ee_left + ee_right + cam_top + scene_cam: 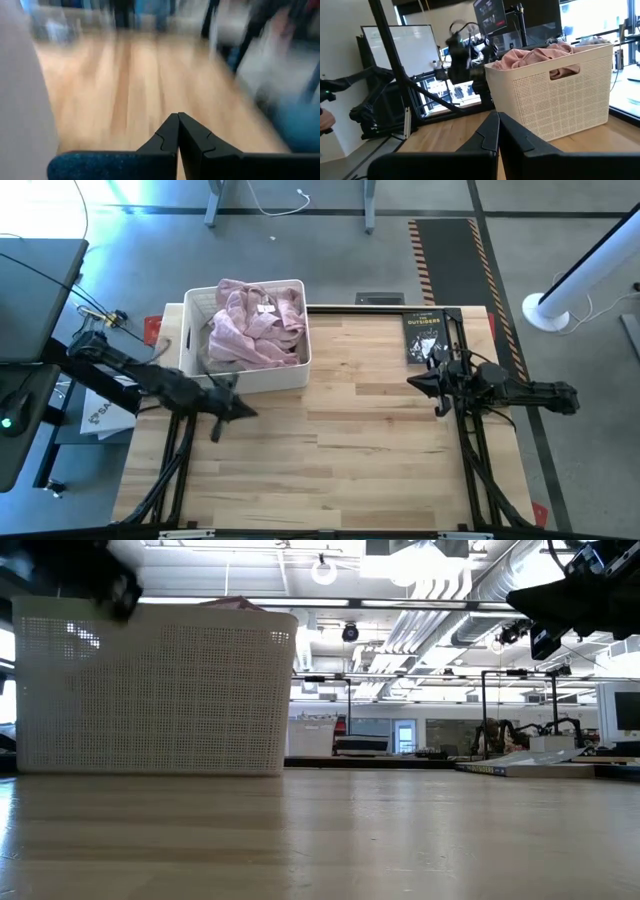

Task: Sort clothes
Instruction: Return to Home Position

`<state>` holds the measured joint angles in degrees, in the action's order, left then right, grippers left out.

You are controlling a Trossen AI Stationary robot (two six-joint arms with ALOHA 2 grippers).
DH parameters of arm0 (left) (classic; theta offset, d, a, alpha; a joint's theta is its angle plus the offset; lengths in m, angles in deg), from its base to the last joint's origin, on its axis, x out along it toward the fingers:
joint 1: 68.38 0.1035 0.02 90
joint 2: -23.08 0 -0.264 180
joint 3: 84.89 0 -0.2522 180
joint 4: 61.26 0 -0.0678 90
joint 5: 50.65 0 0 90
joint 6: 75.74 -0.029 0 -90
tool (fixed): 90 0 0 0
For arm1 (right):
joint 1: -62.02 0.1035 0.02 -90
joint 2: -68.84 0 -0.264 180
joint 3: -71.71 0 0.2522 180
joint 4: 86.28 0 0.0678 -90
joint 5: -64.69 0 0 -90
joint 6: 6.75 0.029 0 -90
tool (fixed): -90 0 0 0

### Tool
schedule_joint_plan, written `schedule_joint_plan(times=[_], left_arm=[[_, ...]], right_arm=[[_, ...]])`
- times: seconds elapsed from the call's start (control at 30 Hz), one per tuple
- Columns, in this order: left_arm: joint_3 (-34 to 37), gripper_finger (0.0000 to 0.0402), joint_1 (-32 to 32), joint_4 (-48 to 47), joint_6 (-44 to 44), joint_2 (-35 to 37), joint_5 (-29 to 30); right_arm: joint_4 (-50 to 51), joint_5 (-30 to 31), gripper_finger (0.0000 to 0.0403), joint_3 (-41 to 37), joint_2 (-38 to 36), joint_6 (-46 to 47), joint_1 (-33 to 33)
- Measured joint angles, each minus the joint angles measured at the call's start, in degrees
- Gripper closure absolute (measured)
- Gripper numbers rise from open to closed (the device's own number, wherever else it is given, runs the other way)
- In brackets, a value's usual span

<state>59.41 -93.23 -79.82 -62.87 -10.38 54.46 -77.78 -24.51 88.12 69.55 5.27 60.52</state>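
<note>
A light pink garment (256,323) lies heaped in the white lattice basket (197,332) at the table's far left; it also shows in the right wrist view (540,53). The other clothes are out of view. My left gripper (243,411) is shut and empty above the table, just in front of the basket's near wall. My right gripper (417,383) is shut and empty at the table's right, pointing toward the basket.
A black paperback book (424,336) lies at the table's far right corner. The bare wooden tabletop (340,450) spreads between the two arms and toward the near edge.
</note>
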Motion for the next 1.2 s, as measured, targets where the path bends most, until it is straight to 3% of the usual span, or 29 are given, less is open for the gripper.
schedule_joint_plan(times=[0.07, 0.17, 0.33, 0.5, 0.7, 0.97, 1.2], left_arm=[[-1.34, 0.0402, -0.03, -2.72, -0.16, -2.47, -0.49], [-5.11, 0.0402, -0.77, 2.88, -3.45, -2.83, 0.29], [-4.94, 0.0402, -1.26, 5.54, -6.10, -3.71, -6.71], [-1.74, 0.0402, -0.15, -3.08, -1.12, -6.52, -2.99], [3.09, 0.0402, 4.00, -2.28, 0.18, -5.83, 0.97], [6.77, 0.0402, 12.07, -5.24, -4.13, 5.65, 1.70], [11.20, 0.0402, 16.33, -0.91, -5.68, 17.15, -6.06]], right_arm=[[0.03, -0.01, 0.0403, 0.00, 0.00, 0.06, -0.19], [0.26, -0.21, 0.0403, 0.00, 0.00, 0.05, -0.45], [0.33, -0.29, 0.0403, 0.00, 0.00, 0.04, -0.48], [0.33, -0.27, 0.0403, 0.00, 0.02, 0.83, -0.51], [0.31, 0.47, 0.0403, 0.02, 0.02, 0.22, -0.51], [-0.13, 0.63, 0.0403, 0.02, 0.02, -0.46, -1.66], [-0.11, -0.40, 0.0403, 0.02, 0.02, -0.30, -2.92]])
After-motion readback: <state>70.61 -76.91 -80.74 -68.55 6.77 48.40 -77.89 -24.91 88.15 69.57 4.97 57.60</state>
